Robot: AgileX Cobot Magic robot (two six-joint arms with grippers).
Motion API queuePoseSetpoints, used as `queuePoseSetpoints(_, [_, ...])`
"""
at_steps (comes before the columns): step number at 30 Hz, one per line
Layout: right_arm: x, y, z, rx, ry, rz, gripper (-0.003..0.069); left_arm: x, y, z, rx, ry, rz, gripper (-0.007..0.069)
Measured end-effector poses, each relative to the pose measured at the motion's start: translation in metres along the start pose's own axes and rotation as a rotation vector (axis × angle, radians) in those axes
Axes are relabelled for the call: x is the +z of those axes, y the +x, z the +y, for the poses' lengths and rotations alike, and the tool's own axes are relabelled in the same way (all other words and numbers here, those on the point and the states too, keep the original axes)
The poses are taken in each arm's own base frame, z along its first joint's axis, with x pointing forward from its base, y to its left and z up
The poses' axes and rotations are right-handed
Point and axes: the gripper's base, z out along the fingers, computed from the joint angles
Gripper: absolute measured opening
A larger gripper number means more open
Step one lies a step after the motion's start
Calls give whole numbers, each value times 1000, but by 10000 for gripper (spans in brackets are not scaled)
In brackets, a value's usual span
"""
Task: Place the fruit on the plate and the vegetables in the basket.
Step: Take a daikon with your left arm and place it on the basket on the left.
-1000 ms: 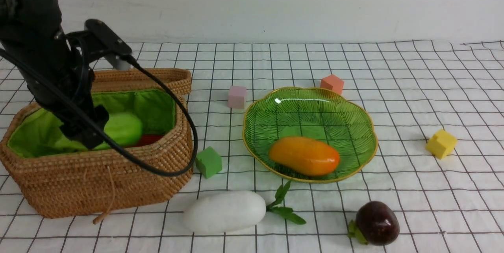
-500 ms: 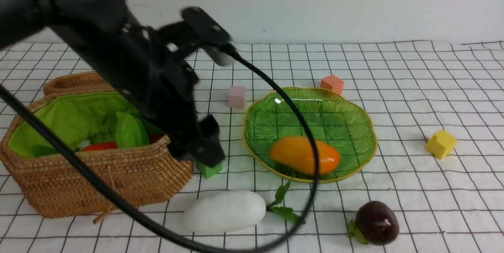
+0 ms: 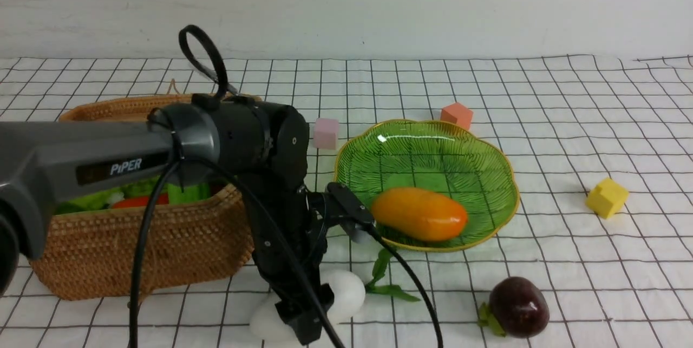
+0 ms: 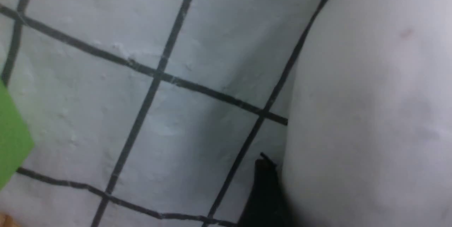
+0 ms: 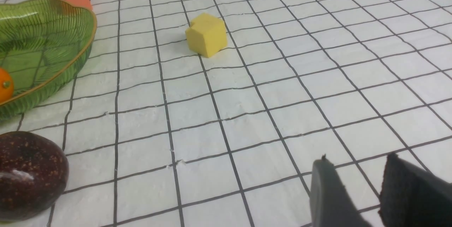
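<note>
The white vegetable [image 3: 342, 293] with dark green leaves [image 3: 385, 283] lies at the table's front, half hidden by my left gripper [image 3: 303, 320], which has come down over it. In the left wrist view its white body [image 4: 370, 96] fills one side, with one dark finger [image 4: 265, 191] against it and the other finger hidden. A light green cucumber [image 3: 187, 194] and a red carrot [image 3: 138, 202] lie in the basket [image 3: 135, 250]. The mango [image 3: 419, 214] rests on the green plate [image 3: 433, 148]. The mangosteen [image 3: 518, 306] sits at the front right. My right gripper [image 5: 357, 158] hovers open and empty over the cloth.
Foam cubes dot the checked cloth: pink [image 3: 326, 132], orange [image 3: 456, 115] and yellow [image 3: 607, 197]. A green one [image 4: 10, 131] shows at the edge of the left wrist view. The left arm's cable [image 3: 411, 283] loops in front of the plate.
My left arm has swung out of the basket, rightward and down onto the white vegetable. The cucumber has stayed in the basket. The right gripper has not moved.
</note>
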Motion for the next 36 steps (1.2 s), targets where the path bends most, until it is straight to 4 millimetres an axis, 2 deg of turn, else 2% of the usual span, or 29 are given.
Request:
queuePoseSetpoints(4, [0,0,0,0,0,0,243,-11,-4,0,9,3,-1,507])
queuePoseSetpoints(6, [0,0,0,0,0,0,243,-26,-7,-1,18,4,-7,507])
queuePoseSetpoints(9, [0,0,0,-2,0,0,243,-60,-15,-1,42,-40,-66,507])
queuePoseSetpoints(10, [0,0,0,-2,0,0,243,-65,-16,-2,45,-49,-76,507])
queuePoseSetpoints(11, [0,0,0,-3,0,0,244,-95,-19,-3,65,-116,-138,507])
queuePoseSetpoints(12, [0,0,0,-3,0,0,244,-114,-18,-5,81,-166,-169,507])
queuePoseSetpoints(13, [0,0,0,-3,0,0,243,-120,-17,-5,87,-186,-176,507])
queuePoseSetpoints(15, [0,0,0,-3,0,0,243,-169,-4,-10,132,-348,-219,507])
queuePoseSetpoints(16, [0,0,0,-3,0,0,243,-173,-2,-9,133,-371,-215,507])
queuePoseSetpoints(17, [0,0,0,-3,0,0,243,-196,11,-7,135,-472,-210,507])
queuePoseSetpoints(21, [0,0,0,-3,0,0,243,-228,56,20,-37,-597,-187,507])
queuePoseSetpoints(22, [0,0,0,-3,0,0,243,-231,68,31,-98,-603,-184,507])
queuePoseSetpoints(23, [0,0,0,-3,0,0,243,-231,67,30,-98,-601,-186,507])
queuePoseSetpoints(24, [0,0,0,-3,0,0,243,-230,87,49,-191,-587,-182,507])
queuePoseSetpoints(25, [0,0,0,-3,0,0,243,-229,89,50,-199,-577,-182,507])
queuePoseSetpoints(26, [0,0,0,-3,0,0,243,-221,105,63,-254,-534,-176,507])
queuePoseSetpoints(27, [0,0,0,-3,0,0,243,-220,107,65,-259,-531,-170,507])
queuePoseSetpoints(29, [0,0,0,-3,0,0,243,-192,126,77,-300,-439,-151,507])
queuePoseSetpoints(30, [0,0,0,-3,0,0,243,-190,127,78,-300,-432,-144,507])
queuePoseSetpoints(33, [0,0,0,-3,0,0,243,-146,137,84,-256,-392,-101,507])
queuePoseSetpoints(36, [0,0,0,-3,0,0,243,-138,139,82,-236,-409,-107,514])
